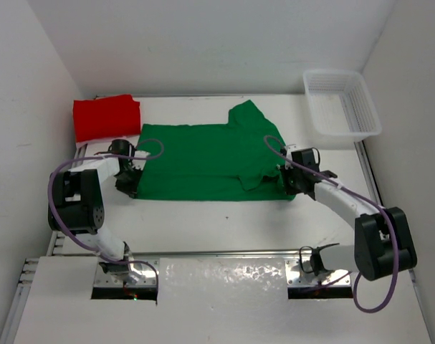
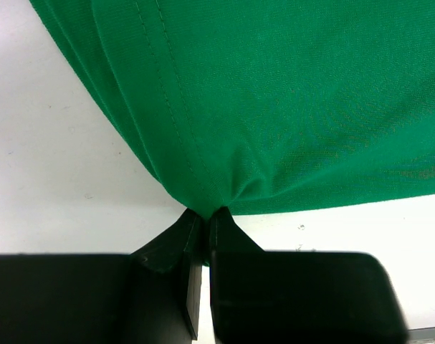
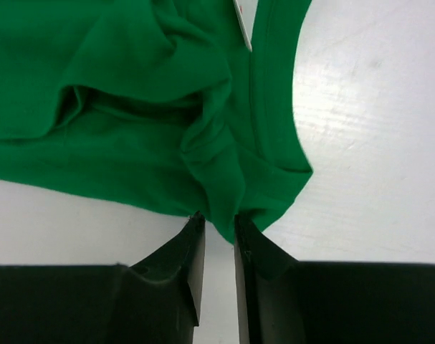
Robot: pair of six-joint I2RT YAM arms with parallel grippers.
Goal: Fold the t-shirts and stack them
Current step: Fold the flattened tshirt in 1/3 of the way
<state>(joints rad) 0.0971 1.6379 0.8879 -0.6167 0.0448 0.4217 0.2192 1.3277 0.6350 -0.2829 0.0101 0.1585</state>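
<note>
i am pinching the near left corner of the green t-shirt (image 1: 203, 161) with my left gripper (image 2: 203, 213), jaws shut tight on the hem so the cloth is puckering into them. my right gripper (image 3: 218, 218) is sitting at the near right corner, by the collar end. its jaws are standing slightly apart with a fold of cloth reaching in between the tips, and i cannot tell whether it is truly biting. the shirt is lying spread across the middle of the table (image 1: 203, 222), long side toward me, one sleeve turned in on the right. i am judging that both near corners are being taken so the near edge can travel over to the far edge as one straight fold. bare table is showing beyond that far edge, so room is there. the red t-shirt (image 1: 106, 118) is lying folded just beside the far left corner, and the basket (image 1: 346, 134) is standing apart at far right; neither is crowding the fold line.
</note>
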